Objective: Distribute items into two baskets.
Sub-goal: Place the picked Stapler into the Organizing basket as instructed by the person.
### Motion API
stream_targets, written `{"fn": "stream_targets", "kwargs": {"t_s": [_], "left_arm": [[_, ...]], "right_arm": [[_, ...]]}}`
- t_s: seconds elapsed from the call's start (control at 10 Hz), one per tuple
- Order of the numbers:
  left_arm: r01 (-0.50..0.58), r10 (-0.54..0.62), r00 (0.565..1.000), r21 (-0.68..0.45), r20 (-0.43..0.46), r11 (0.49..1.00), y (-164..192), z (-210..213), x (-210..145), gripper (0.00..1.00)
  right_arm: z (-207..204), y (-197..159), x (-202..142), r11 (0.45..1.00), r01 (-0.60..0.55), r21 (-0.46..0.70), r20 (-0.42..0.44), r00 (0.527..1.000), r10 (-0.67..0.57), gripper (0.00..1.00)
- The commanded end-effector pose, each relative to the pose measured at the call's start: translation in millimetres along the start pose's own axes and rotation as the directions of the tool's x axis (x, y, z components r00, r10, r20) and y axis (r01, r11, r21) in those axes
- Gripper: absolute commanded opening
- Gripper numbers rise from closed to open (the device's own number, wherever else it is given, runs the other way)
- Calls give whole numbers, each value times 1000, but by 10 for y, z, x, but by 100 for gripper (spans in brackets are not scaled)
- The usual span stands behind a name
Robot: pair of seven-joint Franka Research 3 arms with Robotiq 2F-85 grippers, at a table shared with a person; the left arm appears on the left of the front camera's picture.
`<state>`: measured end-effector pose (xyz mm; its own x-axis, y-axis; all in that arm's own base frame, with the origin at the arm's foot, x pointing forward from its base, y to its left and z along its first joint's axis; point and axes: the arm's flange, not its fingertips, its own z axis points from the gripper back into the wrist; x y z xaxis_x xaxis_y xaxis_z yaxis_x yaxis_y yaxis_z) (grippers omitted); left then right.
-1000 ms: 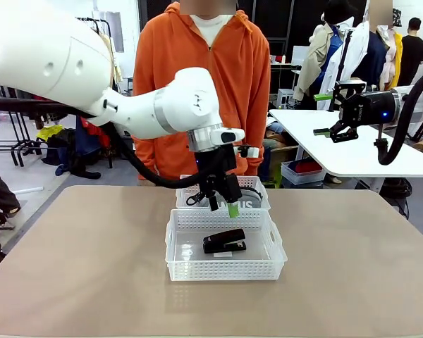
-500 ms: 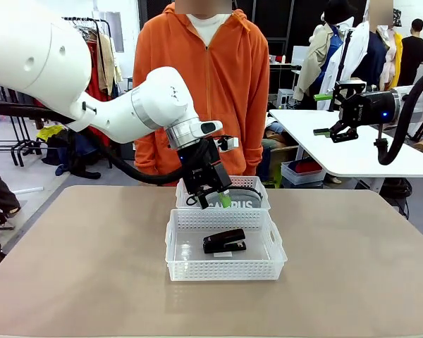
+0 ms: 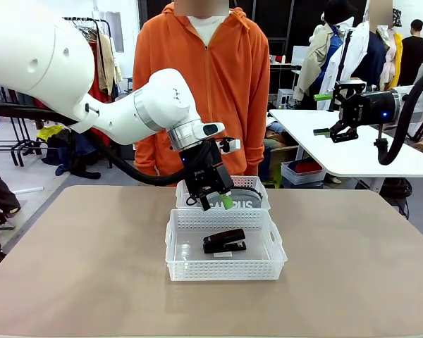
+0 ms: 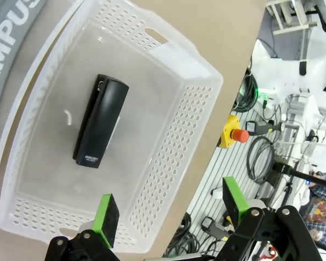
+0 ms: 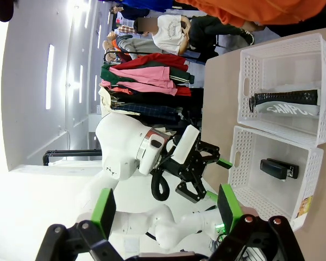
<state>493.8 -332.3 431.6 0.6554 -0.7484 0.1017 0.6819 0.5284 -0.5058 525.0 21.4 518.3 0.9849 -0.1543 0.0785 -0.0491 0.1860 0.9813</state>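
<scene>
The left gripper (image 3: 213,199) hangs wide open and empty above the near translucent-white lattice basket (image 3: 180,264), where the small black stapler (image 3: 224,242) lies; the right gripper (image 3: 333,115) also gapes empty.

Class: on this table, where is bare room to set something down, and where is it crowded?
Free: the table left, right and in front of the near basket. Crowded: mid-table, where both baskets touch, the far basket holding the pouch behind the left tool.

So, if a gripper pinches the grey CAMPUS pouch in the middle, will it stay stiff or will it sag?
The CAMPUS pouch is probably floppy: it looks like soft fabric lying flat in the far basket, so its ends would likely sag. It seems light. Its black strap may dangle and catch on the rim.
</scene>
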Motion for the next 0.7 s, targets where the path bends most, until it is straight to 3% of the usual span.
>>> {"fn": "stream_targets", "kwargs": {"t_s": [0.0, 0.3, 0.6], "left_arm": [[-125, 132, 989, -117, 60, 985, 82, 201, -91, 100], [-240, 306, 944, -374, 127, 896, 199, 728, -498, 100], [-235, 426, 867, -542, 258, 807, 389, 1202, -1078, 100]], "right_arm": [[1, 34, 1, 1000, -1, 21, 10, 1000, 1, 100], [1, 34, 1, 1000, -1, 21, 10, 1000, 1, 100], [1, 34, 1, 1000, -1, 21, 10, 1000, 1, 100]]}}
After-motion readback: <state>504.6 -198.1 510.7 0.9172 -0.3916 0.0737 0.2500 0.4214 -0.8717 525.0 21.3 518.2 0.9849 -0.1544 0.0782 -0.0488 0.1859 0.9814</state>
